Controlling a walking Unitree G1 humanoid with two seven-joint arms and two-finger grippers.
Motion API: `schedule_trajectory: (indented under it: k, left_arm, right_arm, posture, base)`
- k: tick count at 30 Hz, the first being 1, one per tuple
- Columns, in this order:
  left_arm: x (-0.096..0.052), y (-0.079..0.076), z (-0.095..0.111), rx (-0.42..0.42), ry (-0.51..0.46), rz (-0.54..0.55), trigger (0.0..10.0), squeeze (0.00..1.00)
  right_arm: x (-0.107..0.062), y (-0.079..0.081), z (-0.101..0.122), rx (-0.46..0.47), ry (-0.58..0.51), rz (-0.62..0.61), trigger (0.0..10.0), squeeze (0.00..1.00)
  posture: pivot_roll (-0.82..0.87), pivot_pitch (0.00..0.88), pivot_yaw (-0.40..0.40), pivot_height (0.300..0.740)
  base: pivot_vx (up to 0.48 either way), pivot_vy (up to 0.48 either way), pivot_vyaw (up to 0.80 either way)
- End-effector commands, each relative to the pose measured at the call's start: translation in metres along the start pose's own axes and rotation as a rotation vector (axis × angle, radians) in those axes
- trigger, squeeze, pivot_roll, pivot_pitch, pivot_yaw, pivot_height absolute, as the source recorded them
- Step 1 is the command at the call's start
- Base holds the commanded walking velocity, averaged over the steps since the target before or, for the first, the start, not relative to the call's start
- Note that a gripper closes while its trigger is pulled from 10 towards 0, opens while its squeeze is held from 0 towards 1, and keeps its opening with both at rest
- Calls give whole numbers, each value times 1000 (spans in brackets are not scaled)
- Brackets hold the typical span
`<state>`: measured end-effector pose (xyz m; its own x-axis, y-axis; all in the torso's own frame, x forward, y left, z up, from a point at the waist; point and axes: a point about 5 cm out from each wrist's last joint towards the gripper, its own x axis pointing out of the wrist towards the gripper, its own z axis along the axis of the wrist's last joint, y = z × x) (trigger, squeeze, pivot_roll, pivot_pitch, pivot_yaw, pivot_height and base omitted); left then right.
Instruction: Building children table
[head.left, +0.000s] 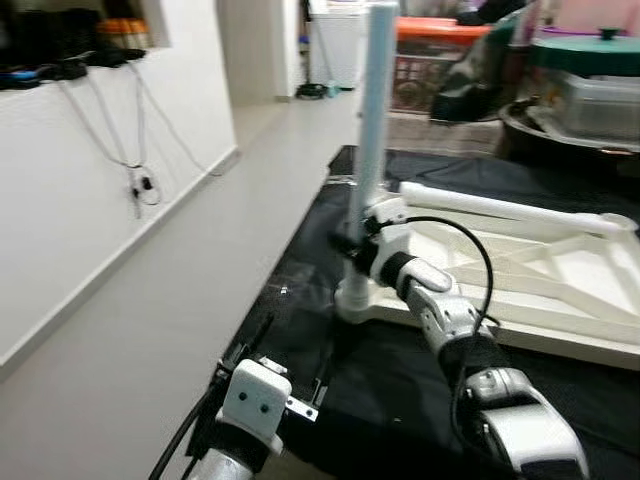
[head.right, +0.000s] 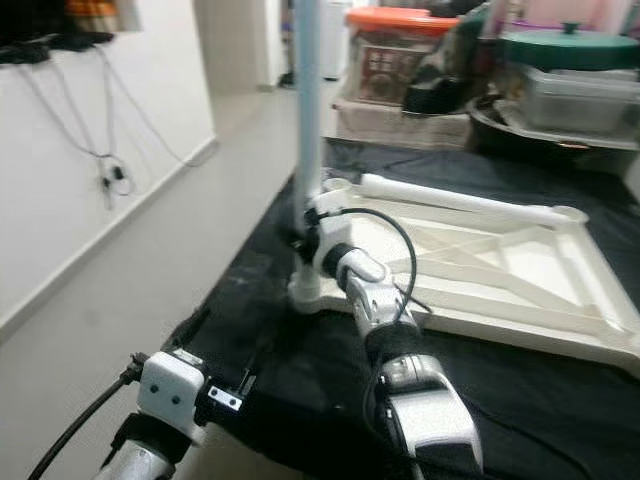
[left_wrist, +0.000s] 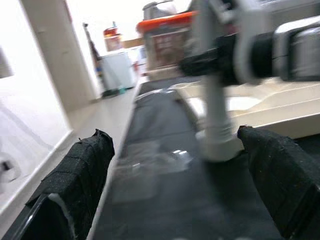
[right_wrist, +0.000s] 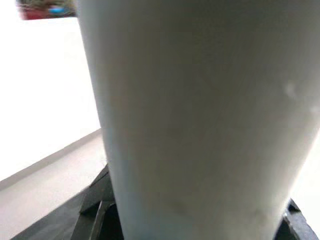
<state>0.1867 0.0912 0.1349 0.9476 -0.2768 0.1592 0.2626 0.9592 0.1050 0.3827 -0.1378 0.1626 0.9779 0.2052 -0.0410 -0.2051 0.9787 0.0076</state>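
Tabletop (head.right: 520, 260), white and upside down on the black mat (head.right: 300, 390), filled the right half of the frame. We judged the build barely begun: one pale leg (head.left: 372, 130) stood upright in its corner socket at centre, another (head.right: 450, 203) lay across the frame. Our right gripper (head.left: 352, 245) was clamped on the standing leg low down; our left gripper (left_wrist: 170, 170), lower left, spread wide, holding nothing
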Motion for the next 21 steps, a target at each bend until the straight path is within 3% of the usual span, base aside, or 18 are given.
schedule_trajectory:
  k: [1, 2, 7, 8, 10, 11, 12, 14, 15, 18, 19, 20, 21]
  left_arm:
    - [0, 1, -5, -19, 29, 13, 10000, 0]
    - [-1, 1, -6, -18, 37, 24, 10000, 0]
    - [-1, 1, -6, -14, 37, 25, 10000, 0]
    - [-1, 1, -6, -14, 38, 25, 10000, 0]
    - [-1, 1, -6, -14, 38, 25, 10000, 0]
    - [-1, 1, -6, -13, 38, 26, 10000, 0]
    - [-1, 2, -6, -12, 38, 27, 10000, 0]
    - [-1, 2, -6, -12, 38, 27, 10000, 0]
    - [-1, 2, -6, -12, 37, 28, 10000, 0]
    - [0, 2, -6, -14, 37, 29, 10000, 0]
    - [1, 2, -6, -14, 37, 29, 10000, 0]
    - [1, 2, -6, -14, 37, 29, 10000, 0]
    - [1, 2, -6, -15, 37, 30, 10000, 0]
  right_arm:
    - [-13, -27, -22, 33, 88, -206, 0, 0]
    - [-32, -29, -33, 92, 90, -408, 0, 0]
    - [-33, -17, -32, 89, 74, -421, 0, 0]
    - [-30, -11, -29, 88, 59, -401, 3255, 0]
    - [-30, -11, -29, 88, 59, -401, 3255, 0]
    - [-26, -6, -25, 74, 38, -395, 10000, 0]
    - [-21, 0, -16, 78, -28, -346, 10000, 200]
    - [-21, 0, -16, 78, -28, -346, 10000, 200]
    - [-17, 7, -9, 114, -78, -275, 10000, 1000]
    - [-7, 12, 4, 177, -152, -143, 10000, 1000]
    - [-5, 14, 10, 214, -169, -66, 10000, 0]
    - [-5, 14, 10, 214, -169, -66, 10000, 0]
    - [-3, 17, 18, 238, -190, 89, 10000, 0]
  posture:
    - [79, 0, -23, 740]
    - [85, 0, -21, 740]
    - [80, 0, -22, 740]
    - [80, 0, -22, 740]
    - [80, 0, -22, 740]
    - [80, 0, -22, 740]
    - [82, 0, -25, 740]
    - [82, 0, -25, 740]
    - [82, 0, -25, 740]
    - [82, 0, -27, 740]
    - [82, 0, -28, 740]
    - [82, 0, -28, 740]
    - [82, 0, -28, 740]
  base:
    - [0, 0, 0]
    - [0, 0, 0]
    - [0, 0, 0]
    - [0, 0, 0]
    - [0, 0, 0]
    - [0, 0, 0]
    - [0, 0, 0]
    - [0, 0, 0]
    - [0, 0, 0]
    - [0, 0, 0]
    - [0, 0, 0]
    - [0, 0, 0]
    - [0, 0, 0]
